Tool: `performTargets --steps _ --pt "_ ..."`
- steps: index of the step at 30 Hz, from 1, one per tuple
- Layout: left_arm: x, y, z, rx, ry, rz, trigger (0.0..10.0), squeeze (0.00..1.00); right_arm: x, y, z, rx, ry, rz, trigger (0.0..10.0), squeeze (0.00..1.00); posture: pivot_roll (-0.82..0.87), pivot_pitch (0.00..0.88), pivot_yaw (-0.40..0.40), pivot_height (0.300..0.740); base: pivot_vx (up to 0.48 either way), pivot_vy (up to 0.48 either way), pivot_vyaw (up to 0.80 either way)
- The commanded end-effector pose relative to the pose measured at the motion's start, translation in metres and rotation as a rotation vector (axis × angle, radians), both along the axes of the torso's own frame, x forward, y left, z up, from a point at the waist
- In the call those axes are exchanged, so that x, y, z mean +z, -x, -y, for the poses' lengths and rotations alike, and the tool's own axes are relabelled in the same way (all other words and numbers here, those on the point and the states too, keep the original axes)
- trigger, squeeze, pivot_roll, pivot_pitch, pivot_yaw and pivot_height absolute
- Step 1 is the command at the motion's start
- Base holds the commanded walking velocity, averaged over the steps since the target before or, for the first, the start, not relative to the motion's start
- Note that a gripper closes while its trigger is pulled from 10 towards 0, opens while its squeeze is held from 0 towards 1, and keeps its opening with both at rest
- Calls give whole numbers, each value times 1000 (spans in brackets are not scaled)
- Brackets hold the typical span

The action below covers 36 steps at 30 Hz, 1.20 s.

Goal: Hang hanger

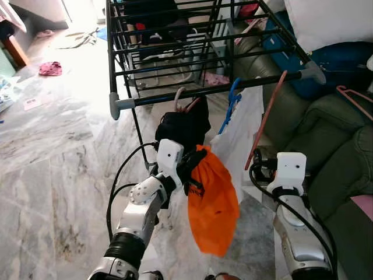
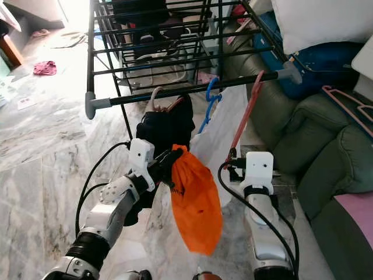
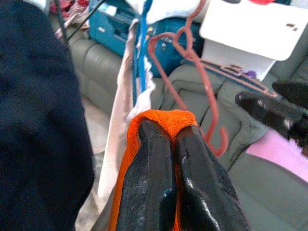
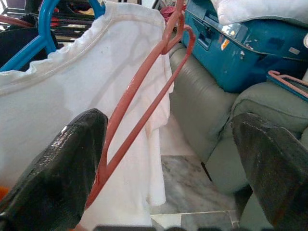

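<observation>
Pink hanger [image 1: 265, 119] leaning steeply, top resting against the front rail of the drying rack [image 1: 204, 91], lower end down between the fingers of the right gripper [image 1: 257, 163]; in the right wrist view, those fingers [image 4: 62, 163] spread wide, hanger wire [image 4: 139, 101] running just beside one of them, contact not discernible. Left gripper [image 1: 189, 169] raised beside it, fingers [image 3: 149, 183] pressed together on the top edge of an orange cloth [image 1: 213, 204], cloth hanging down below the grip. Just behind the left gripper, dark garment [image 1: 183, 125] suspended from the rail. Next along the rail, blue hanger [image 1: 231, 105] carrying a white shirt [image 1: 242, 137], between dark garment and pink hanger. Grey-green sofa [image 1: 332, 151] to the right, second pink hanger [image 1: 352, 99] lying on it, blue suitcase [image 1: 326, 67] and white pillow [image 1: 326, 20] farther back. Marble floor [image 1: 52, 169] to the left; pink scrap [image 1: 50, 69] on it, well apart, far back.
</observation>
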<state>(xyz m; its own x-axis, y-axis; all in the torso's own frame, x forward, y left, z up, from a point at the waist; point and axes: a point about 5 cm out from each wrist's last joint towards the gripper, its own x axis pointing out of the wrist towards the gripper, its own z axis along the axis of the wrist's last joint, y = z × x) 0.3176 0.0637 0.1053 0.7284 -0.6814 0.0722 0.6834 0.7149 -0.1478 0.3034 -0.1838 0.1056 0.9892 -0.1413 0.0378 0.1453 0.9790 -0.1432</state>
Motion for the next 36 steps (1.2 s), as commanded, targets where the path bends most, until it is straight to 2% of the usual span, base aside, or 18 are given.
performTargets --steps 1,2,6,9,15,18,23,26,34,36 --pt "4 1 -1 -8 -7 22 10000 0 -3 -4 2 5 4 -34 10000 0 -15 214 14 740 0 0 0" --pt "3 4 -4 -4 -13 18 10000 0 2 -13 3 6 11 -34 10000 0 -11 221 15 740 0 0 0" --pt "1 6 -5 -4 -18 13 10000 0 6 -24 3 5 20 -44 10000 0 -4 228 16 740 0 0 0" --pt "2 8 -5 -4 -25 12 10000 0 13 -40 -1 23 16 -57 10000 0 4 234 17 740 0 0 0" --pt "2 9 -8 -2 -34 11 10000 0 20 -54 -5 40 22 -68 10000 0 13 240 20 740 0 0 0" --pt "0 13 -13 1 -48 4 10000 0 22 -66 -7 35 19 -106 10000 0 41 249 22 740 0 0 0" --pt "0 14 -13 2 -53 1 10000 0 25 -72 0 -21 6 -123 10000 0 50 250 21 740 0 0 0" --pt "1 14 -15 8 -55 2 10000 0 25 -71 9 -77 -11 -137 10000 0 57 248 17 740 0 0 0" --pt "1 14 -15 13 -55 -1 10000 0 24 -68 21 -130 29 -136 10000 0 50 243 15 740 0 0 0" --pt "1 14 -14 9 -55 -5 10000 0 22 -66 31 -170 41 -140 10000 0 37 242 21 740 0 0 0"
